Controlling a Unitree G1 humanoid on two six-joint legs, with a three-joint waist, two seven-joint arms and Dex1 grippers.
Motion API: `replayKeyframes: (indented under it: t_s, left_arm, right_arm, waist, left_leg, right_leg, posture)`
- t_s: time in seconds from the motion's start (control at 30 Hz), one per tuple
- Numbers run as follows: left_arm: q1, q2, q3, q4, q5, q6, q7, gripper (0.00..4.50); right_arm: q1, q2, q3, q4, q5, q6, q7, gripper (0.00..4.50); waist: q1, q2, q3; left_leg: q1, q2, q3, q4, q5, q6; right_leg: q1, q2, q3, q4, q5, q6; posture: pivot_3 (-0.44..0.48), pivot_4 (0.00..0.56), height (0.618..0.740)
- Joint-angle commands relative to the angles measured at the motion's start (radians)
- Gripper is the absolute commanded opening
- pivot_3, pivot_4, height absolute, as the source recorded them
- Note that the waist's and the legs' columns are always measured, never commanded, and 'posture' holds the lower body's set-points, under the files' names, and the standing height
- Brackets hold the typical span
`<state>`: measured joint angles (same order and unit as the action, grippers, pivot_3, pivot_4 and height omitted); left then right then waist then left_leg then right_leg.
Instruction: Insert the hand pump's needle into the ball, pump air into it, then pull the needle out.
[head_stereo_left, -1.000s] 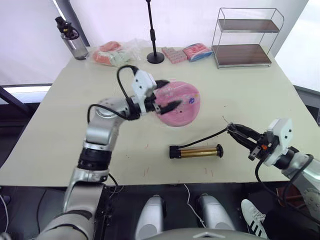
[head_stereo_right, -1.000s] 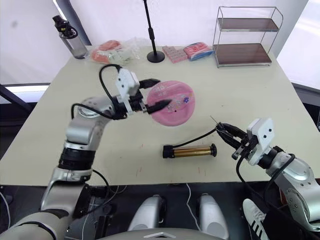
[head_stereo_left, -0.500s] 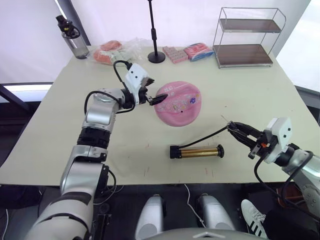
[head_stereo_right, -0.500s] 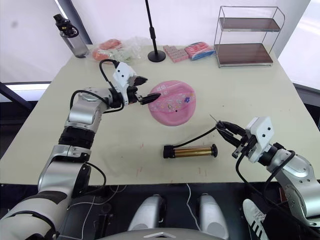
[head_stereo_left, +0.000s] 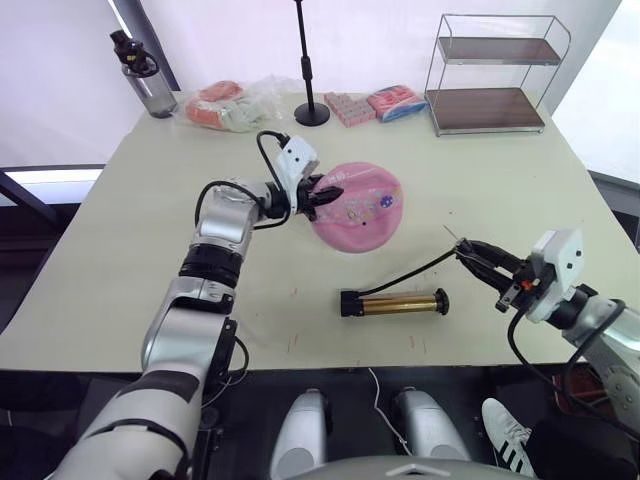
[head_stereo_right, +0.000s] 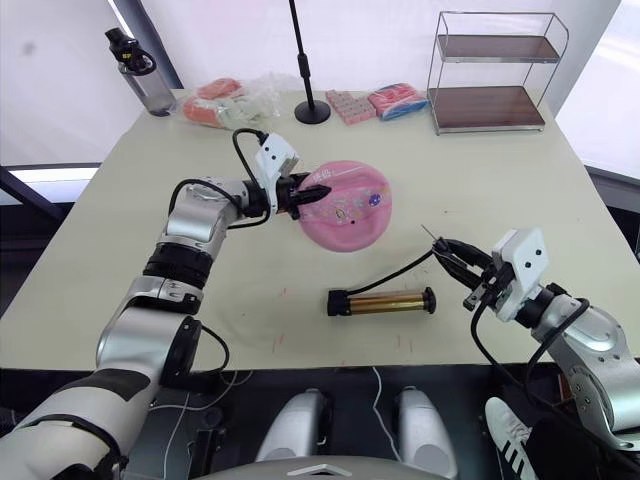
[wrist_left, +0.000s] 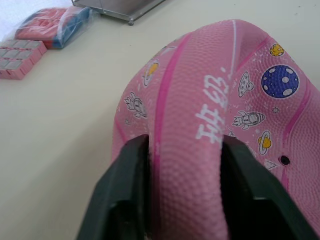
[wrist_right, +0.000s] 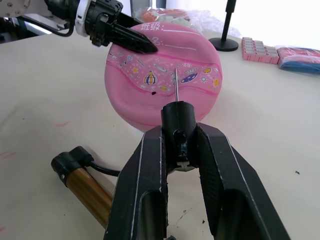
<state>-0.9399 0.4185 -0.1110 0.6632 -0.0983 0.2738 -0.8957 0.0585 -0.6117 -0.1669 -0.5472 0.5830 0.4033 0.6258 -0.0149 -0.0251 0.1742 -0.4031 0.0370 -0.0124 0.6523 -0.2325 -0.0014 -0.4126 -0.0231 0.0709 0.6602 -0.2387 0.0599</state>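
The pink ball (head_stereo_left: 357, 205) sits near the middle of the tabletop (head_stereo_left: 120, 250), squashed and tipped up on its edge so that its printed face with rockets and planets looks toward the robot's right side. The left tool (head_stereo_left: 327, 194) is closed on the ball's upper rim, one black finger on each side of the folded rubber; the left wrist view shows both fingers (wrist_left: 127, 190) pressed against the pebbled pink skin, just beside the white lettering. A small dark valve hole (wrist_left: 284, 160) shows on the printed face, uncovered.

The hand pump (head_stereo_left: 395, 302) lies flat on the tabletop, nearer the robot than the ball and apart from it, with its gold barrel running left to right. Its thin black hose (head_stereo_left: 415, 272) curves from the left end cap up to the right tool (head_stereo_left: 484, 262), which is off the tabletop's surface, to the right of the pump. That tool's fingers are clamped on the black fitting of the needle (wrist_right: 175, 85), and the thin pin sticks out past the fingertips, aimed toward the ball but well short of touching it.
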Motion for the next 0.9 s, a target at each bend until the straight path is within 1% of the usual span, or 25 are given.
replayKeyframes:
  t_s: [0.03,0.07,0.17,0.3,0.37,0.53,0.7,0.8,0.9]
  left_arm:
    - [-0.008,0.003,0.023,-0.031,0.000,-0.035,0.017,0.38]
    - [-0.003,0.002,0.028,-0.040,-0.003,-0.040,0.021,0.02]
    - [0.012,0.000,0.037,-0.066,-0.011,-0.054,0.026,0.02]
    - [0.051,-0.001,0.036,-0.134,-0.007,-0.061,0.042,0.02]
    - [0.069,-0.003,0.034,-0.165,-0.001,-0.065,0.056,0.02]
    - [0.114,-0.017,0.031,-0.245,0.002,-0.053,0.100,0.02]
    - [0.157,-0.042,0.043,-0.317,-0.009,-0.021,0.162,0.02]
    - [0.192,-0.055,0.047,-0.361,-0.012,0.002,0.195,0.02]
    - [0.218,-0.066,0.047,-0.394,-0.013,0.023,0.220,0.02]
  right_arm:
    - [-0.050,-0.011,-0.038,-0.058,0.075,0.096,-0.051,0.33]
    - [-0.068,-0.017,-0.036,-0.064,0.094,0.133,-0.066,0.33]
    - [-0.116,-0.030,-0.031,-0.073,0.139,0.232,-0.109,0.33]
    - [-0.235,-0.068,-0.011,-0.061,0.198,0.414,-0.182,0.33]
    - [-0.292,-0.087,0.004,-0.047,0.219,0.500,-0.205,0.33]
    - [-0.459,-0.128,0.070,0.015,0.240,0.691,-0.222,0.33]
    - [-0.632,-0.101,0.123,0.107,0.253,0.844,-0.230,0.33]
    - [-0.699,-0.078,0.170,0.142,0.238,0.898,-0.234,0.33]
    - [-0.737,-0.048,0.201,0.154,0.227,0.930,-0.239,0.33]
  waist:
    - [-0.002,0.000,0.000]
    - [-0.003,0.000,0.000]
    - [-0.004,0.000,0.000]
    - [-0.004,0.000,0.000]
    - [-0.003,0.000,0.000]
    - [-0.003,0.000,0.000]
    - [-0.001,0.000,0.000]
    - [0.000,0.000,0.000]
    - [0.000,0.000,0.000]
  left_leg:
    - [0.000,0.000,0.000,0.000,0.000,0.000]
    - [0.000,0.000,0.000,0.000,0.000,0.000]
    - [0.000,0.000,0.000,0.000,0.000,0.000]
    - [0.000,0.000,0.000,0.000,0.000,0.000]
    - [0.000,0.000,-0.001,0.000,0.000,0.000]
    - [-0.002,0.000,-0.001,0.000,0.000,0.000]
    - [-0.009,0.000,-0.003,0.001,0.000,0.000]
    - [-0.012,0.000,-0.004,0.002,0.000,0.000]
    - [-0.013,0.000,-0.005,0.002,0.000,0.000]
  right_leg:
    - [0.000,0.000,0.000,0.000,0.000,0.000]
    - [0.000,0.000,0.000,0.000,0.000,0.000]
    - [0.000,0.000,0.000,0.001,0.000,0.000]
    - [0.000,0.000,0.000,0.001,0.000,-0.001]
    - [-0.001,0.000,0.000,0.001,0.002,-0.003]
    - [-0.001,0.000,-0.001,0.001,0.003,-0.004]
    - [-0.008,0.000,-0.002,0.001,0.003,-0.005]
    - [-0.010,0.000,-0.004,0.001,0.004,-0.006]
    - [-0.010,0.000,-0.004,0.000,0.004,-0.006]
  posture:
    - [0.000,0.150,0.731]
    - [0.000,0.150,0.731]
    - [0.000,0.150,0.731]
    - [0.000,0.150,0.731]
    - [0.000,0.150,0.731]
    - [0.000,0.150,0.731]
    - [0.000,0.150,0.731]
    - [0.000,0.150,0.731]
    - [0.000,0.150,0.731]
